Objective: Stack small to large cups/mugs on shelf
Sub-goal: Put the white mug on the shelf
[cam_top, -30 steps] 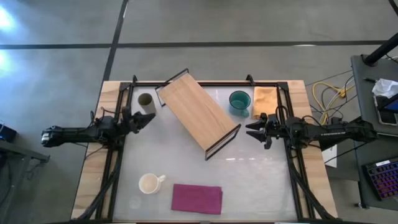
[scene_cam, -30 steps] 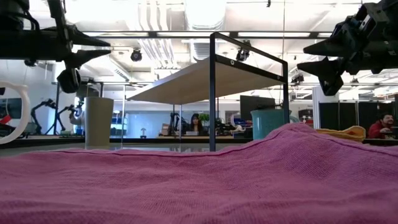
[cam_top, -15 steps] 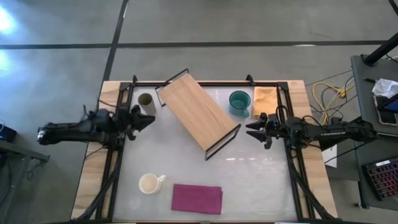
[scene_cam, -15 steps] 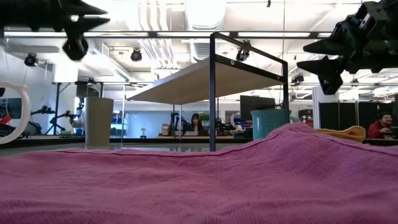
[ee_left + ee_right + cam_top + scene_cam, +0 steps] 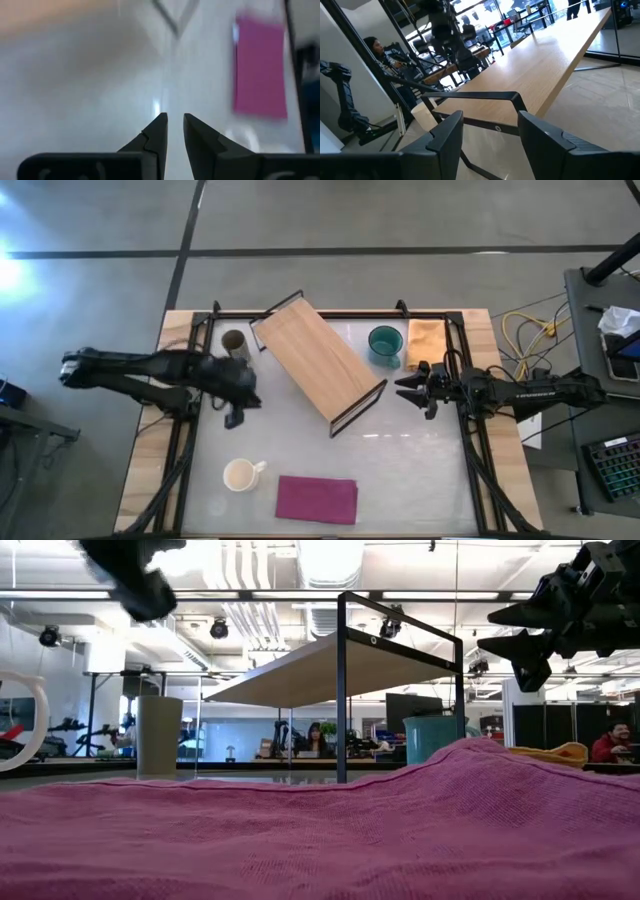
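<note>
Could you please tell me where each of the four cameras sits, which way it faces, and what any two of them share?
High view: overhead, straight down; both dark arms, left hand, right hand.
Low view: table height, level across the magenta cloth toward the room; both hands hang in from above.
Left wrist view: on the left arm, facing the white tabletop; its near-closed fingers show.
Right wrist view: on the right arm, facing the light-wood shelf board; its spread fingers show.
Shared: the high, low and right wrist views all show the shelf.

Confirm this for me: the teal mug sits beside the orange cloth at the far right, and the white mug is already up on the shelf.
Half right. The teal mug does sit beside the orange cloth, but the white mug is not on the shelf. The high view shows it on the table beside the magenta cloth.
</note>
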Robot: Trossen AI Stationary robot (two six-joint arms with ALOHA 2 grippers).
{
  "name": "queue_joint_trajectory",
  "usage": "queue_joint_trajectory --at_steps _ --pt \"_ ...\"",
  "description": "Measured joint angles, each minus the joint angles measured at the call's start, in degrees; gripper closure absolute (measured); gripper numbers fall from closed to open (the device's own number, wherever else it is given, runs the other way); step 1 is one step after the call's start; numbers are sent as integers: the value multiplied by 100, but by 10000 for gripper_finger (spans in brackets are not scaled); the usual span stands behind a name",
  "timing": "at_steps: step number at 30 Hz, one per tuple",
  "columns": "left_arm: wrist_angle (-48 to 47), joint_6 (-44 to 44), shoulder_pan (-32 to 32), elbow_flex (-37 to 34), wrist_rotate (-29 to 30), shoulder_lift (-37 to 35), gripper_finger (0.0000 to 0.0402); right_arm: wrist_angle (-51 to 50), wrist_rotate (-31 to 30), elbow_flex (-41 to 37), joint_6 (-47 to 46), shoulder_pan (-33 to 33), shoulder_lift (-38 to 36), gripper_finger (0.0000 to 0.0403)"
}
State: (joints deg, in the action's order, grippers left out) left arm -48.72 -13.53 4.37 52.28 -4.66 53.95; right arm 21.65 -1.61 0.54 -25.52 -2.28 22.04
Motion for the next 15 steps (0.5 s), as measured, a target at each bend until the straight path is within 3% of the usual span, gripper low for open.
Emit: queue_joint_trajectory --at_steps 5,8,15 --pt "-935 -552 978 253 294 338 354 0 0 0 0 0 2 220" --pt "-925 -1140 1663 272 670 390 354 0 0 0 0 0 2 220" --pt "-935 -2740 3204 199 880 597 354 -4 0 0 0 0 2 220"
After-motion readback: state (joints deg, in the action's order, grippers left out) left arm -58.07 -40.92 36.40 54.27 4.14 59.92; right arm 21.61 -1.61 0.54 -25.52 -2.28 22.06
